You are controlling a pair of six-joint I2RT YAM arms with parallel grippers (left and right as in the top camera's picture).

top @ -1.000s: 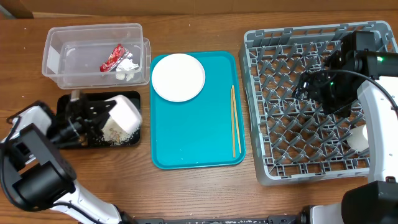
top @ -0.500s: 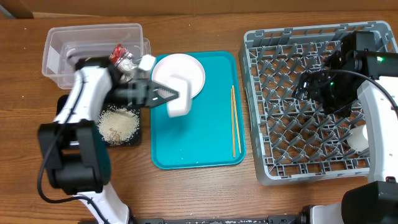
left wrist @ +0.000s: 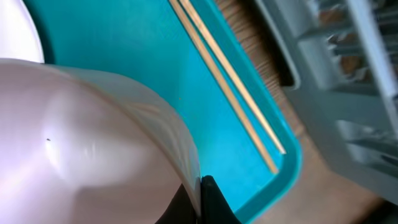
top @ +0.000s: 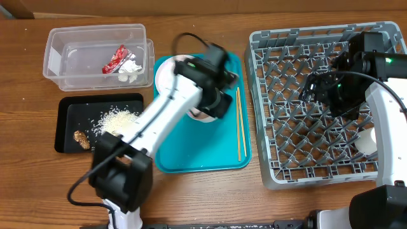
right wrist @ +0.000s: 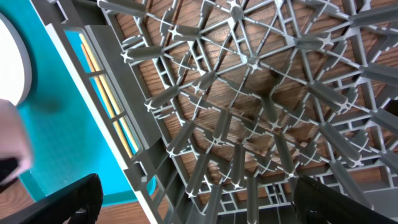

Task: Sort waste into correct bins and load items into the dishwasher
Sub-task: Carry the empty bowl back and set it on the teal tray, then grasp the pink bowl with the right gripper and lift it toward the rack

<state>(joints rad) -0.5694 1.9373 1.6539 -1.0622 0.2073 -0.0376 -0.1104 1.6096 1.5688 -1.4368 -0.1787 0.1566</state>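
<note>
My left gripper (top: 210,109) hangs over the teal tray (top: 191,149), shut on the rim of a small white bowl (top: 197,115). In the left wrist view the bowl (left wrist: 93,143) fills the left half, and the gripper (left wrist: 200,199) pinches its edge. Two wooden chopsticks (top: 240,124) lie along the tray's right side, to the right of the bowl. My arm partly covers the white plate (top: 166,75). My right gripper (top: 331,89) stands open above the grey dish rack (top: 280,127), with nothing between its fingers (right wrist: 56,199).
At the back left, the clear tub (top: 60,60) holds a red wrapper (top: 116,58) and a white napkin (top: 130,71). The black tray (top: 70,117) holds loose rice (top: 117,119) and a brown lump (top: 81,137). A white cup (top: 367,143) sits in the rack's right side.
My left arm has swung from the black tray rightward across the teal tray, carrying the bowl. Rice now lies uncovered in the black tray. The right arm has not moved.
</note>
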